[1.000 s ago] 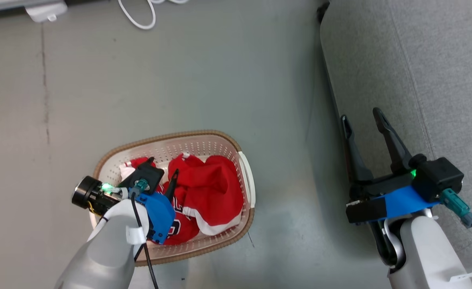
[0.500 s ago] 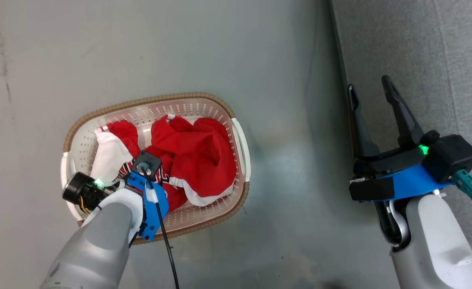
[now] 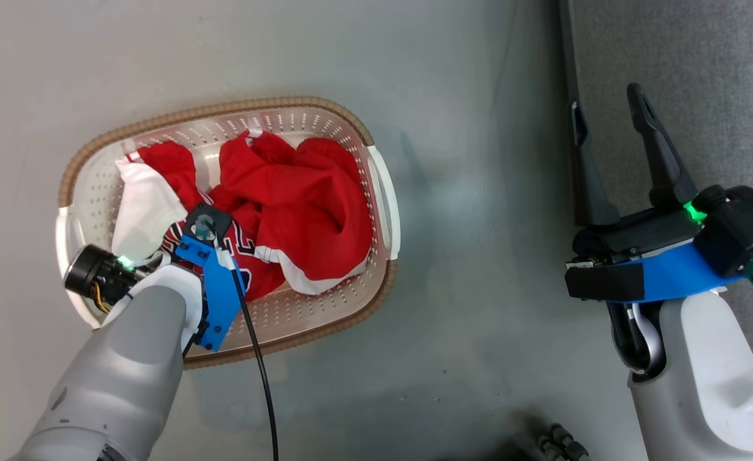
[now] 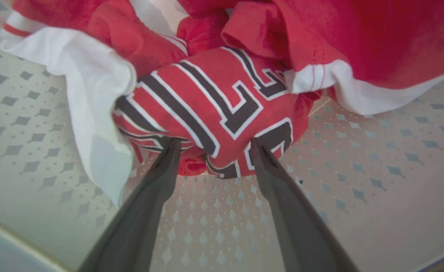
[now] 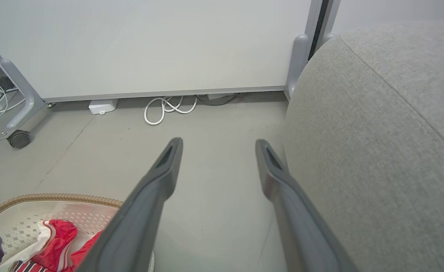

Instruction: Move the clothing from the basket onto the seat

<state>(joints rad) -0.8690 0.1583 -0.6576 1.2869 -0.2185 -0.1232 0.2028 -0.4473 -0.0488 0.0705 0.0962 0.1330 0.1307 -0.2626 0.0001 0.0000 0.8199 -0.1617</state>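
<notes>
- In the basket [image 3: 299, 121], down on the floor [image 3: 466, 192]: all of the clothing [image 3: 274, 186], heaped toward the middle and right side.
- No garment on the visible part of the seat [image 3: 703, 77], a grey cushion off to the right, well apart from the basket.
- Jersey [image 4: 207, 98] at the lower left of the heap, numerals up, white lining turned out beside it.
- Red piece [image 3: 306, 205] with white trim draped over the jersey's right side.
- Left gripper [image 4: 215, 143] lowered inside the basket, jaws spread wide, tips at the numbered fold, a bulge of fabric between them, not pinched.
- Right gripper [image 3: 606, 99] spread wide too, holding nothing, poised by the seat's near edge.
- Judged progress: the very start, with the first grasp lined up but not closed and nothing delivered.
- Left to do, by the look of it: close on the jersey, lift it clear of the rim, carry it across to the seat and let go. Then the same for the red piece.
</notes>
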